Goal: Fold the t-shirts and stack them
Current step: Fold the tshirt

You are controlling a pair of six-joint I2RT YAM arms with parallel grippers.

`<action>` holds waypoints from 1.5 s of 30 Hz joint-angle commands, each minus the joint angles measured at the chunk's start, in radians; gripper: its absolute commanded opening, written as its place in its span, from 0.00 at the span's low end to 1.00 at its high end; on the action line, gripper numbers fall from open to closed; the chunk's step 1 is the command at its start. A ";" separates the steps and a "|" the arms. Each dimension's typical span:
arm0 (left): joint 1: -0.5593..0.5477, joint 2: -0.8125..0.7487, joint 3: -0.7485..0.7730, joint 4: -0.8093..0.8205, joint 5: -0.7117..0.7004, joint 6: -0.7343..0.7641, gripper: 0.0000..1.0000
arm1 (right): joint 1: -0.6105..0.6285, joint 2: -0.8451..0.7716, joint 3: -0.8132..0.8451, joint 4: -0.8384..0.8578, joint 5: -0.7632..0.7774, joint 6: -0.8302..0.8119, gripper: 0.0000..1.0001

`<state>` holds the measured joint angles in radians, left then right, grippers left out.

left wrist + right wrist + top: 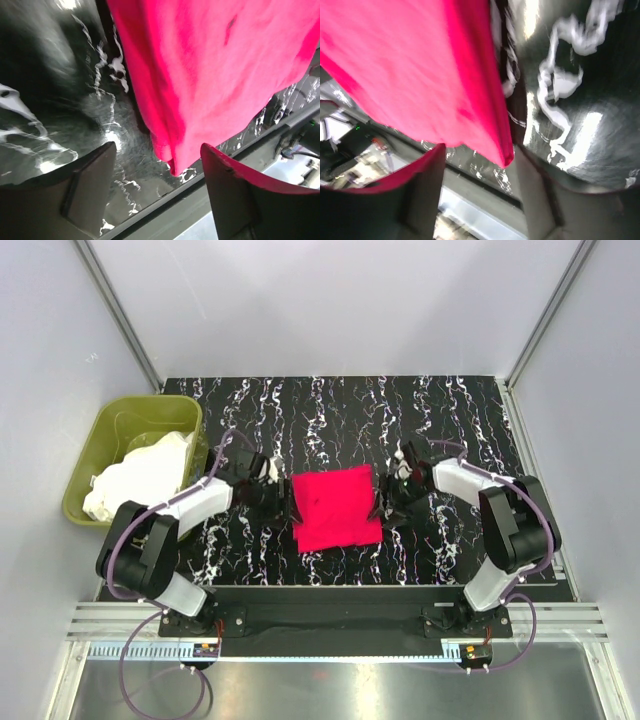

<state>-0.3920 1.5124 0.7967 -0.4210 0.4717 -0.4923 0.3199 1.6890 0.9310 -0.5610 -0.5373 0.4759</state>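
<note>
**Red t-shirt lies folded between 2 open grippers**

The red t-shirt lies on the black, white-veined table, folded into a rough rectangle. It sits near the middle of the table, towards the near edge.

The left gripper is at the shirt's left edge and the right gripper is at its right edge. From above, each one is just beside the cloth.

In the left wrist view the 2 fingers stand well apart. A corner of the red cloth points into the gap between them, and nothing is clamped. Whether either finger touches the cloth cannot be told.

In the right wrist view the fingers are also apart. A corner of the shirt reaches down into the gap, closest to the finger on the right of that picture. The cloth is not pinched, and this view is blurred.

The white t-shirts are heaped unfolded in the olive-green tub. The tub stands at the table's left edge, beyond the left arm.
</note>
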 commanded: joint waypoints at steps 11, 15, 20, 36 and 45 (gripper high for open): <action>0.097 0.267 0.467 -0.047 -0.010 0.156 0.64 | -0.065 0.313 0.595 -0.152 0.062 -0.244 0.56; 0.097 0.284 0.469 -0.042 -0.011 0.136 0.66 | -0.068 0.334 0.624 -0.160 0.053 -0.250 0.58; 0.097 0.304 0.457 -0.039 -0.031 0.124 0.64 | -0.071 0.353 0.609 -0.137 0.036 -0.235 0.56; 0.099 0.426 0.559 -0.038 -0.082 0.090 0.11 | -0.093 0.466 0.700 -0.051 0.005 -0.097 0.11; 0.094 0.503 0.657 -0.143 -0.364 0.132 0.38 | -0.108 0.568 0.770 -0.138 0.065 -0.026 0.22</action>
<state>-0.2977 2.0068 1.3979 -0.5209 0.2680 -0.3878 0.2173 2.2318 1.6478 -0.6590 -0.5125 0.4335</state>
